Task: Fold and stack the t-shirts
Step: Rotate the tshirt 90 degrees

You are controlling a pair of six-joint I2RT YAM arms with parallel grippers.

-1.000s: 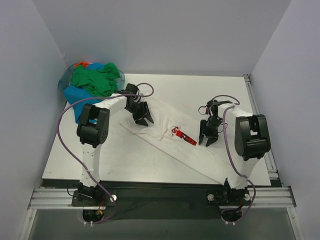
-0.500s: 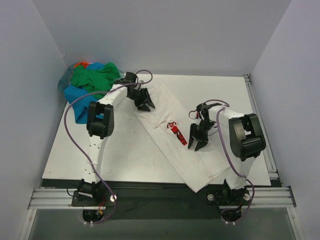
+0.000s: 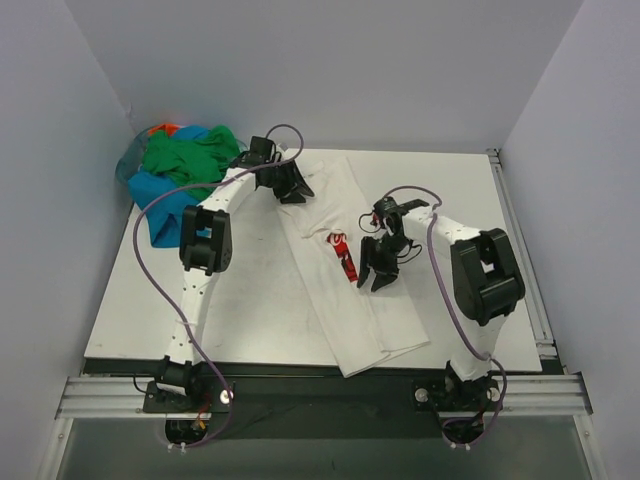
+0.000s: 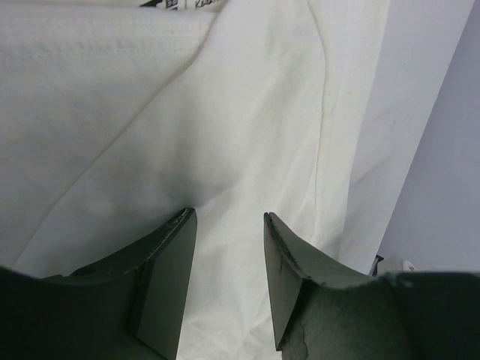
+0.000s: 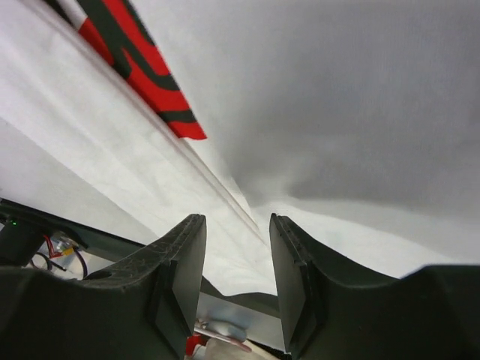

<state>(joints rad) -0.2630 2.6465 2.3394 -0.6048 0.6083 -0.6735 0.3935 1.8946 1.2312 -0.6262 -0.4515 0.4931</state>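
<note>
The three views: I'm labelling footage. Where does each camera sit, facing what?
Top external: above, behind the bases, looking down on the table; left arm and right arm show.
Left wrist: on the left arm, facing along the left gripper onto the white t-shirt.
Right wrist: likewise along the right gripper, onto shirt and red logo.
Shared: all show the shirt; top and right wrist, the logo.

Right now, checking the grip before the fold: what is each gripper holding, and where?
Neither pinches the white t-shirt, both are part open: left gripper at its far end, right gripper on a fold beside the red logo.
</note>
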